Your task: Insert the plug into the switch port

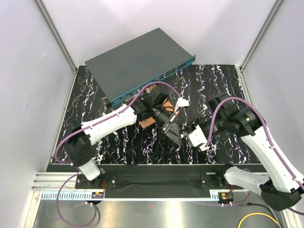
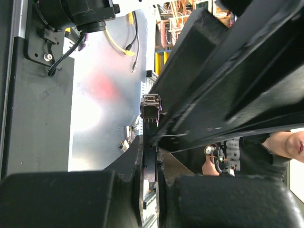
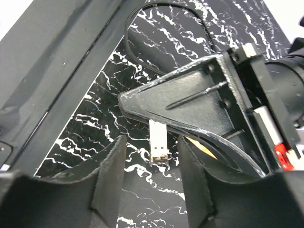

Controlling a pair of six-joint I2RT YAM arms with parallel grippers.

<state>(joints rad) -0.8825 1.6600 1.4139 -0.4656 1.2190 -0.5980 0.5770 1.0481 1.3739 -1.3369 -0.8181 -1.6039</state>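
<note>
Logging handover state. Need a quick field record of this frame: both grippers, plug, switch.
left: left gripper shut on plug, connector end sticking out
right: right gripper open, fingers either side of the plug, not touching it
target: switch at rear, teal port face towards the arms
task state: plug not yet in a port
other: copper-brown board under left arm

The left arm [image 1: 107, 122] and right arm [image 1: 268, 142] are shelled in white, jointed in black; 2 purple cables [image 1: 60, 145] are looped from bases [image 1: 90, 179] at the table [image 1: 133, 148]'s near edge.
</note>
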